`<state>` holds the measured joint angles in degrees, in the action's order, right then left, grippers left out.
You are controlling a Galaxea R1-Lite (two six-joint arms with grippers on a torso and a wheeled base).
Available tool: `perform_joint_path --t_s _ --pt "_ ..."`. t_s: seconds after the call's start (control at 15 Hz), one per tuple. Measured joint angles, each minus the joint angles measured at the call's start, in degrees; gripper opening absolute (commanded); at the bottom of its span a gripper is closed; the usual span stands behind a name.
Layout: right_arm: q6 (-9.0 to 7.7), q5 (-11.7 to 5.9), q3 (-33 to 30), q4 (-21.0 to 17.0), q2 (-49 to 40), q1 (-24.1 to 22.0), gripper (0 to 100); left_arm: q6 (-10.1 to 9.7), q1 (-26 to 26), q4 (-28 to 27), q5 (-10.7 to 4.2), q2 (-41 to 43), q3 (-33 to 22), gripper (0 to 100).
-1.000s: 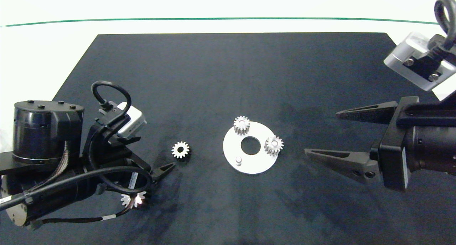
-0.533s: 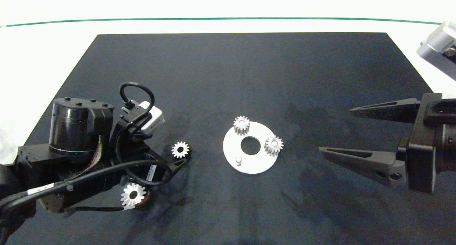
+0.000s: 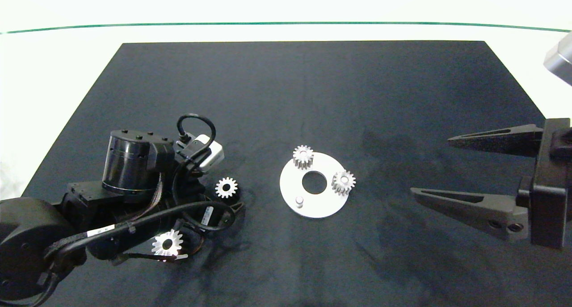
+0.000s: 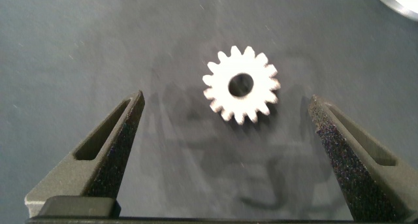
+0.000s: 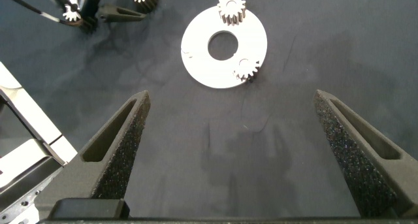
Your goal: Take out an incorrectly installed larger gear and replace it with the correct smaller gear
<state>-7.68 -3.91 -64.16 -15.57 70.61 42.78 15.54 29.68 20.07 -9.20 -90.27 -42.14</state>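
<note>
Beneath the left arm's cables, larger gear (image 3: pixel 167 244) half-hidden; left end effector (image 4: pixel 228 152) spread around smaller gear (image 4: pixel 241 84).

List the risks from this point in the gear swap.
1. The left gripper is open around the smaller gear, which lies flat on the mat and off-centre between the fingers; closing may push or tip it rather than grip it.
2. The larger gear lies right beside the left arm's cable, which could drag it.
3. The free peg sits close to a mounted gear, so teeth may clash during seating.
</note>
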Motion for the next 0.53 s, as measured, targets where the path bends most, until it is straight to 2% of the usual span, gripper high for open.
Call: perform_joint_path --t_s 0.27,0.53 --pt "0.02 -0.02 0.00 0.02 -0.10 0.00 100 -0.04 0.00 1.35 -0.09 -1.97 -0.24 96" --pt "0.00 0.00 0.00 0.00 -0.07 0.00 100 -0.06 -0.11 1.26 -0.22 -2.56 -0.35 87"
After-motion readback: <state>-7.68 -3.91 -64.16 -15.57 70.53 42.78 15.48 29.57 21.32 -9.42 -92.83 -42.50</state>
